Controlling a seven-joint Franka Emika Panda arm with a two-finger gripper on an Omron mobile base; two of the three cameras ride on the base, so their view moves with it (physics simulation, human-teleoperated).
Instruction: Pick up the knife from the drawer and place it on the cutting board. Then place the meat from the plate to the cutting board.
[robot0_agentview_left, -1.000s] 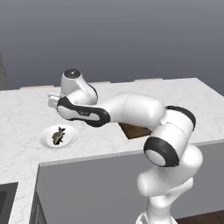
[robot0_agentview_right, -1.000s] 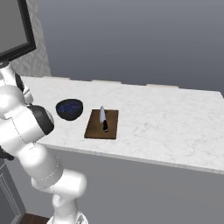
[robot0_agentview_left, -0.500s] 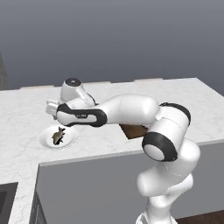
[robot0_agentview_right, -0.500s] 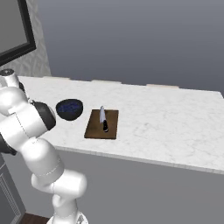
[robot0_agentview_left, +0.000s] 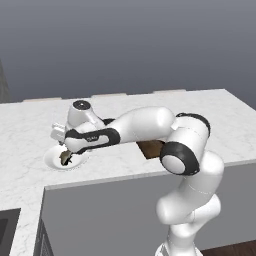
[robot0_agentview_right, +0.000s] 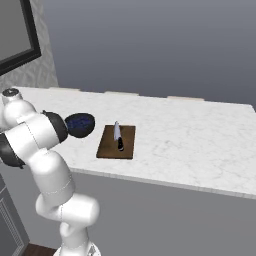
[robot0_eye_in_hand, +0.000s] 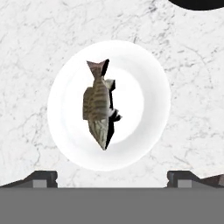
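Note:
A fish-shaped brown meat (robot0_eye_in_hand: 99, 106) lies in the middle of the round white plate (robot0_eye_in_hand: 148, 78) on the marble counter. My gripper (robot0_eye_in_hand: 112, 178) hangs open straight above the plate, its fingertips (robot0_eye_in_hand: 43, 177) wide apart and touching nothing. From the left base view the gripper (robot0_agentview_left: 66, 151) hovers just over the meat (robot0_agentview_left: 64, 158) on the plate (robot0_agentview_left: 52, 161). The knife (robot0_agentview_right: 118, 136) rests on the dark brown cutting board (robot0_agentview_right: 116, 142), black handle toward the front. The drawer is out of view.
A dark blue bowl (robot0_agentview_right: 80, 124) stands just left of the board, between board and plate; its edge (robot0_eye_in_hand: 197, 3) shows in the hand view. From the left base view the arm's elbow hides part of the board (robot0_agentview_left: 150, 148). Open marble counter (robot0_agentview_right: 200, 135) stretches right.
The hand has come down and slightly left toward the plate, and now hangs close over the meat. The jaws stay wide open. Knife, board and bowl have not moved.

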